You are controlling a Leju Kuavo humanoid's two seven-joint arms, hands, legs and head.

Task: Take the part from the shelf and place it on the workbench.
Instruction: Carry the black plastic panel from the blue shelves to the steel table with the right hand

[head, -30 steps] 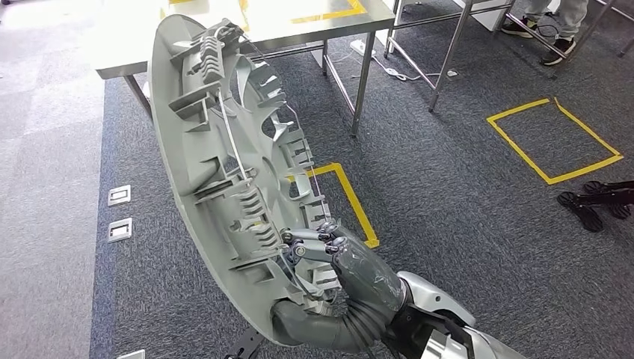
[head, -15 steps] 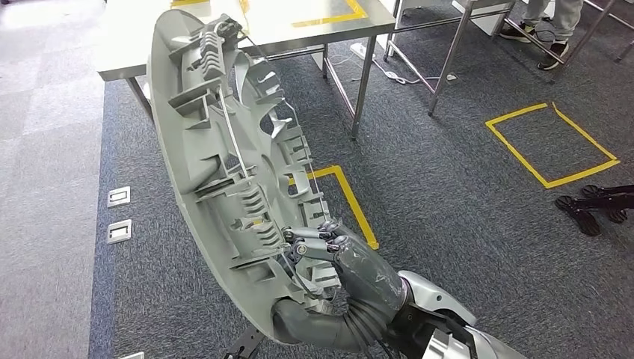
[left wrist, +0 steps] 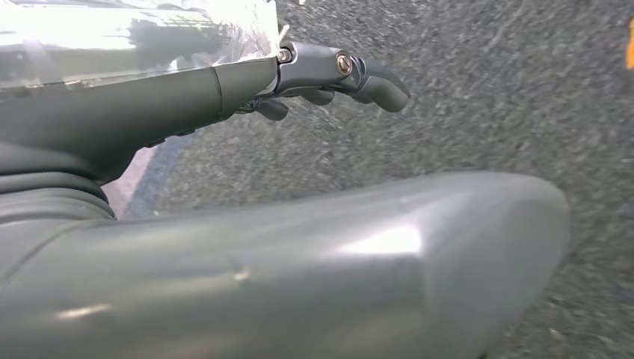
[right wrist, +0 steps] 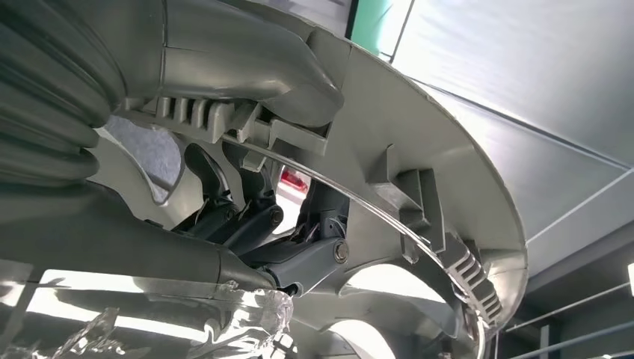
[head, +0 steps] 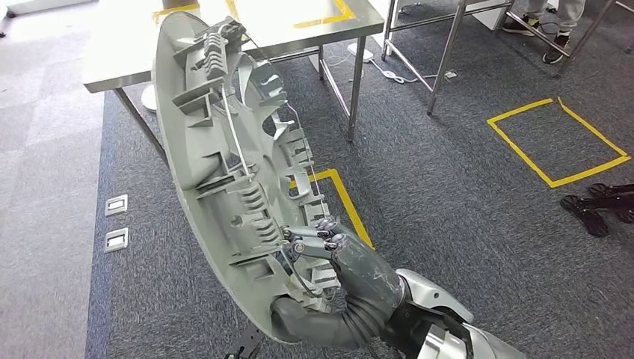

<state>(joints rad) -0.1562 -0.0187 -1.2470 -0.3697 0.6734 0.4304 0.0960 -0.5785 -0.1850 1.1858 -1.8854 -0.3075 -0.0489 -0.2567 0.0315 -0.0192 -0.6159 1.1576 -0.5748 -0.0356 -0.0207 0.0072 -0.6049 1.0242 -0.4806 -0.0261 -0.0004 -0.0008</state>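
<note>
Head view: right hand (head: pixel 340 258) comes up from bottom right w/ its fingers (head: pixel 310 241) hooked through the ribbed inner side of a big round grey part (head: pixel 224 172), thumb wrapped round the lower rim, so it's gripping the part. Part is held up on edge, tilted, hollow ribbed face toward the camera, a thin wire ring running round the ribs. It hangs over dark grey carpet (head: pixel 448 194), its top edge overlapping the near edge of a shiny metal table (head: pixel 119 45) w/ yellow tape on top; can't tell if they touch. More yellow tape squares on the carpet, one right behind the part (head: pixel 348 202), one far right (head: pixel 557 142). A second metal frame (head: pixel 441 45) stands beyond, a person's shoes (head: pixel 557 48) at top right, two floor sockets (head: pixel 116 221) on the left. Left wrist view: left hand (left wrist: pixel 224 82) over the carpet, dark fingers (left wrist: pixel 351 71) bent slightly, nothing between them, apart from the thick thumb, so open. Right wrist view: close-up, dark fingers (right wrist: pixel 247 221) threaded through an opening in the part (right wrist: pixel 419 149), thumb pressed over the rim, grip firm.
</note>
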